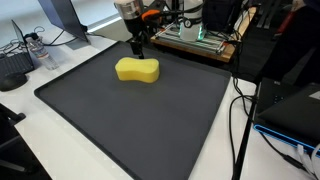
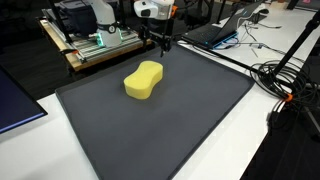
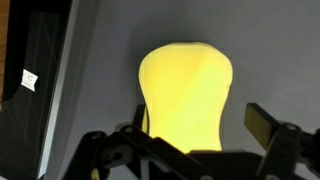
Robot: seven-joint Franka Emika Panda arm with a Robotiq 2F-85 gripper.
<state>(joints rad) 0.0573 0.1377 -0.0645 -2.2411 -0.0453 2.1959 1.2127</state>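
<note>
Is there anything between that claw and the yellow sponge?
Nothing: in an exterior view only bare dark grey mat separates the black gripper from the yellow peanut-shaped foam sponge.

in the wrist view the near end of the yellow sponge (image 3: 185, 95) is hidden behind the gripper (image 3: 200, 140), whose dark body is cut off by the bottom edge. in both exterior views the gripper is too small and dark to show how its jaws stand, and the black mat (image 1: 120, 120) runs off the lower edge.
</note>
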